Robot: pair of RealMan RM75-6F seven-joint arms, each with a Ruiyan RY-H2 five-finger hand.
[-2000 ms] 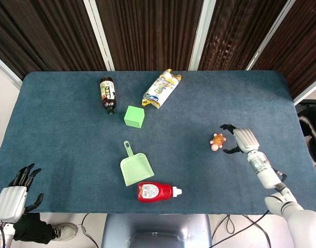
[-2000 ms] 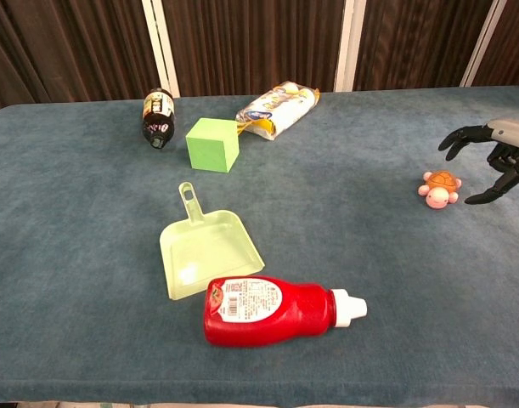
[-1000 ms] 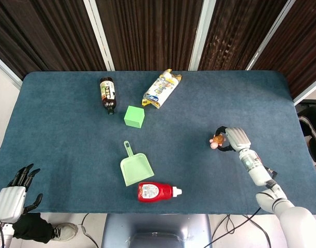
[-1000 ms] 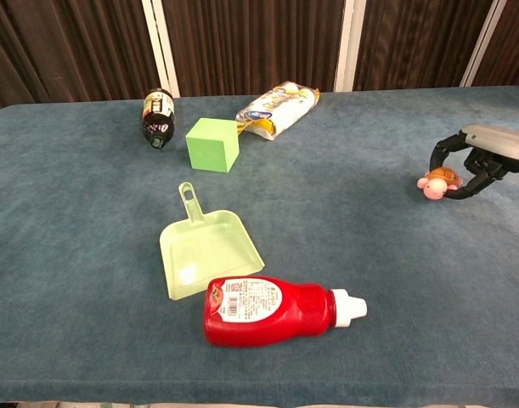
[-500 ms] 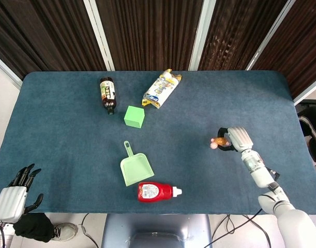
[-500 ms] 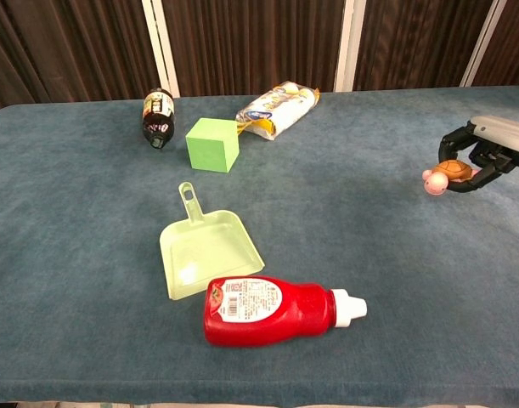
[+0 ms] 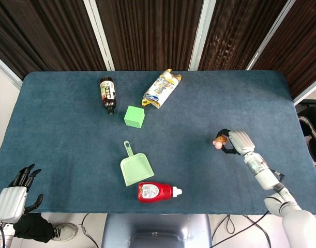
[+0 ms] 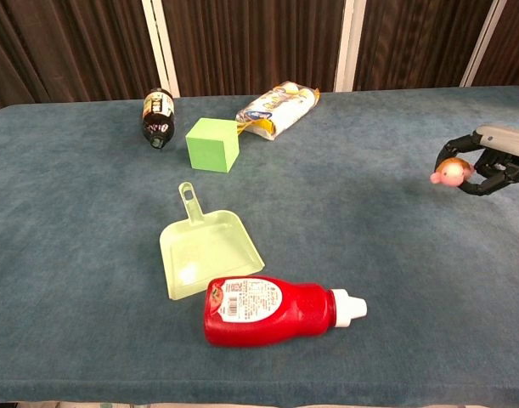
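My right hand [image 7: 237, 141] [image 8: 494, 158] grips a small pink and orange toy turtle [image 7: 220, 141] [image 8: 451, 172] at the right side of the table, lifted a little above the blue cloth. My left hand [image 7: 13, 195] hangs off the table's front left corner, fingers apart and holding nothing; it shows only in the head view.
A light green dustpan [image 7: 134, 166] [image 8: 205, 246] and a red bottle [image 7: 156, 191] [image 8: 272, 309] lie near the front middle. A green cube [image 7: 134, 116] [image 8: 212, 144], a dark bottle [image 7: 107, 93] [image 8: 158, 116] and a snack bag [image 7: 161, 89] [image 8: 276, 109] lie toward the back.
My right hand closed its fingers around the toy turtle and lifted it off the cloth. The left hand has stayed where it was.
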